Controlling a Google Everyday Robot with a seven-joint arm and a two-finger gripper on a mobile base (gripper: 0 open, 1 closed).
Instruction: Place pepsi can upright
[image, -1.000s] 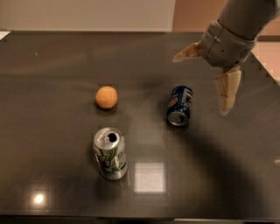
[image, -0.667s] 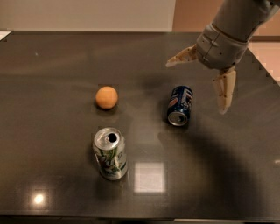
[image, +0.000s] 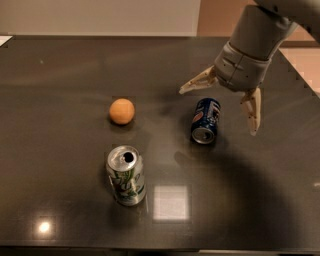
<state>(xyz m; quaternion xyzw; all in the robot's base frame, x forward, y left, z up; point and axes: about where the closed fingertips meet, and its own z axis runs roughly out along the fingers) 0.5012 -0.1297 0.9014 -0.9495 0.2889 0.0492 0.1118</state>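
The pepsi can (image: 205, 120) is dark blue with a round red-white-blue logo. It lies on its side on the dark table (image: 60, 65), right of centre, its silver end facing the front. My gripper (image: 220, 107) hangs above and slightly behind the can, open wide. One beige finger (image: 197, 81) points left. The other finger (image: 252, 112) points down, to the right of the can. The fingers straddle the can without touching it. The gripper holds nothing.
An orange (image: 122, 111) sits left of the pepsi can. A silver-and-green soda can (image: 126, 175) stands upright at the front left. The table's right edge (image: 300, 80) runs close behind my arm. A light patch (image: 171, 202) reflects on the tabletop.
My gripper has moved left and slightly down, from right of the pepsi can to over it. The cans and the orange have not moved.
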